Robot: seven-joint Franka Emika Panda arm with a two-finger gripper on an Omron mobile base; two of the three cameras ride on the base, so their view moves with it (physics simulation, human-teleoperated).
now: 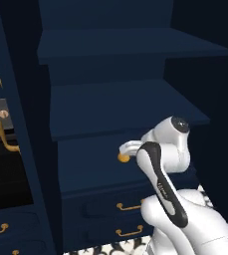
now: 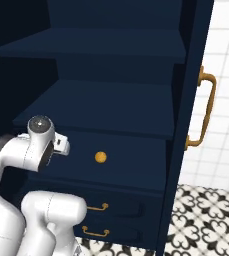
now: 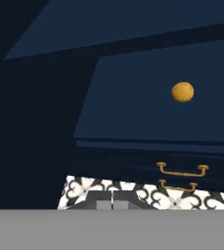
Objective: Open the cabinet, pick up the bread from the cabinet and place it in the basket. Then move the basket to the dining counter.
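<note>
The cabinet (image 1: 125, 107) stands open, with bare navy shelves inside. The bread (image 3: 182, 91), a small round golden-brown bun, lies on the lowest shelf (image 2: 131, 160); it shows again as the bread (image 2: 100, 157) and, half behind my arm, as the bread (image 1: 123, 157). My gripper (image 3: 112, 205) is shut with nothing in it. It hangs low in front of the cabinet, left of the bun and well short of it. The basket and the dining counter are out of view.
The left door (image 1: 16, 124) and right door (image 2: 186, 125) are swung out, each with a long brass handle (image 2: 206, 107). Low drawers (image 1: 110, 211) with brass pulls sit under the shelves. A black oven front (image 1: 1, 169) is at left, patterned floor tiles (image 2: 206, 220) at right.
</note>
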